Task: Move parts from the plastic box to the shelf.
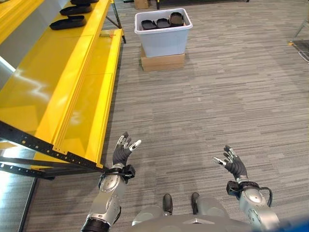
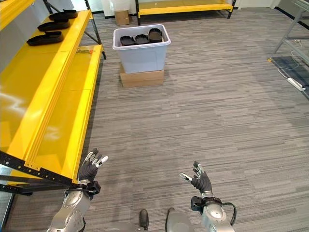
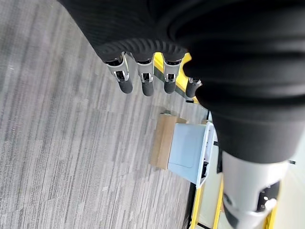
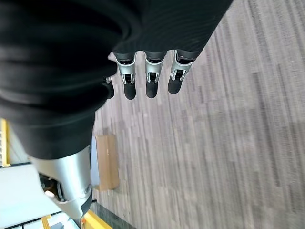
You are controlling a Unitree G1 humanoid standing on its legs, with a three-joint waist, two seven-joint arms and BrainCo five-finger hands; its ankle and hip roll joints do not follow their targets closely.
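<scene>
— so where are the parts right now?

— several black parts [image 1: 162, 22] lie in the plastic box [image 1: 163, 38], which stands on a flat cardboard box [image 1: 162, 62] on the grey carpet floor [image 1: 217, 96], just off the far end of the shelf's lower ledge. three more black parts [image 1: 68, 22] already lie in a row along the far end of the yellow shelf [image 1: 58, 92] (the nearest of them by the shelf's front edge).

— and the hands, are they carrying anything?

— no. the left hand [image 1: 123, 151] is raised over the floor just beside the near corner of the shelf, palm inward, fingers [image 3: 147, 81] straight and spread, holding nothing. the right hand [image 1: 232, 163] hovers over bare carpet well apart from the shelf, fingers [image 4: 151, 83] likewise loosely extended and empty.

— how far off is the box from them?

— well apart; both hands sit near the robot, while the plastic box is across a stretch of carpet ahead. the left wrist view shows the box and its cardboard base past the fingertips, with a strip of yellow shelf beside them.

— anything else on the shelf?

— a small orange item [image 1: 107, 34] lies on the lower ledge's far end, too small to tell what it is.
</scene>
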